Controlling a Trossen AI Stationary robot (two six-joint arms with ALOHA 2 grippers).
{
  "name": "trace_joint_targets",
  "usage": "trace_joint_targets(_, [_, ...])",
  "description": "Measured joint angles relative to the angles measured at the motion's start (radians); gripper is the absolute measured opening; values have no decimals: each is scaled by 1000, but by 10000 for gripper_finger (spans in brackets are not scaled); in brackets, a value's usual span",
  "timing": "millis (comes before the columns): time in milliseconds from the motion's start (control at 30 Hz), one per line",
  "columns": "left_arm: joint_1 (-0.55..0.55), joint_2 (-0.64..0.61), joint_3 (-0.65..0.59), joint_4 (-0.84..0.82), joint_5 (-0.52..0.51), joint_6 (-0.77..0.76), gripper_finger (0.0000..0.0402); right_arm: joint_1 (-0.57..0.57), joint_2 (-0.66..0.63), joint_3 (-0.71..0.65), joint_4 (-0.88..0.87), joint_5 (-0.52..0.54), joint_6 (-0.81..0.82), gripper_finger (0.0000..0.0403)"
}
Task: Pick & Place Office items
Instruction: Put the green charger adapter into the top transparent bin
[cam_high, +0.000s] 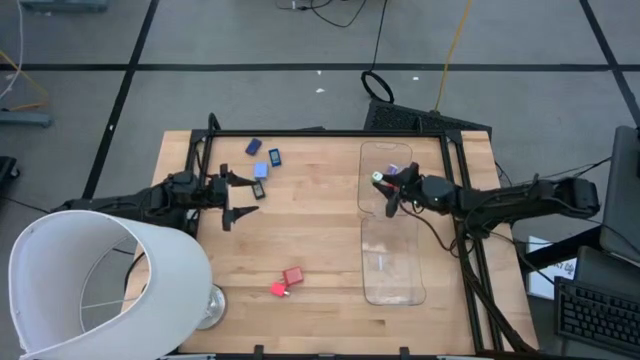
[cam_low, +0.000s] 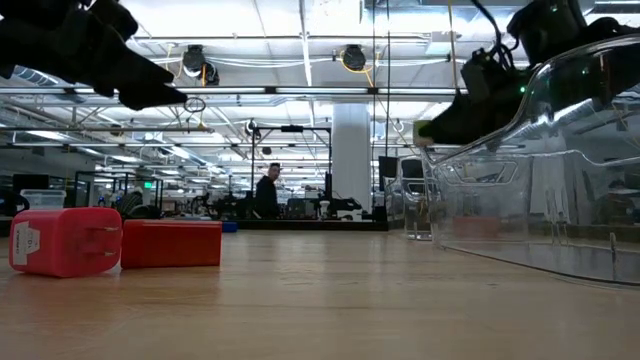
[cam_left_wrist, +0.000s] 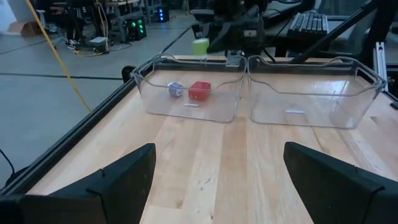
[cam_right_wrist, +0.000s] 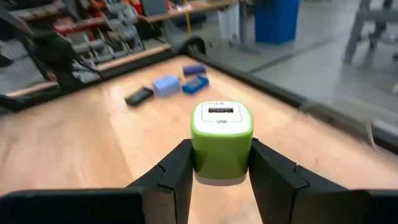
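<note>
My right gripper (cam_high: 382, 188) is shut on a green cube-shaped piece (cam_right_wrist: 221, 134) above the far compartment of the clear tray (cam_high: 392, 290). In that compartment lie a red piece (cam_left_wrist: 199, 91) and a purple-and-white one (cam_left_wrist: 175, 89). Near the far left of the table lie a purple piece (cam_high: 253, 147), a blue one (cam_high: 274, 157), a light blue one (cam_high: 261, 168) and a dark one (cam_high: 258, 188). Two red pieces (cam_high: 293, 275) (cam_high: 280, 289) rest near the front. My left gripper (cam_high: 245, 197) stands open at the left, nothing between its fingers. My right gripper pinches the green piece by two opposite sides (cam_right_wrist: 199, 158) between its two fingers (cam_right_wrist: 177, 177). The fingers come about level from the table's right side. The piece is lifted clear, its socket face (cam_right_wrist: 221, 112) turned up, above the tray.
A big white lampshade (cam_high: 100, 285) lies at the near left corner, close to my left arm. The tray takes up the right part of the table; its near compartment (cam_left_wrist: 311, 99) holds nothing visible. Bare wood lies in the middle (cam_high: 310, 220).
</note>
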Motion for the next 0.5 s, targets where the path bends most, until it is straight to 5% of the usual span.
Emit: trace_joint_targets(500, [0, 0, 0, 0, 0, -46, 351, -73, 9, 100, -445, 48, 182, 118])
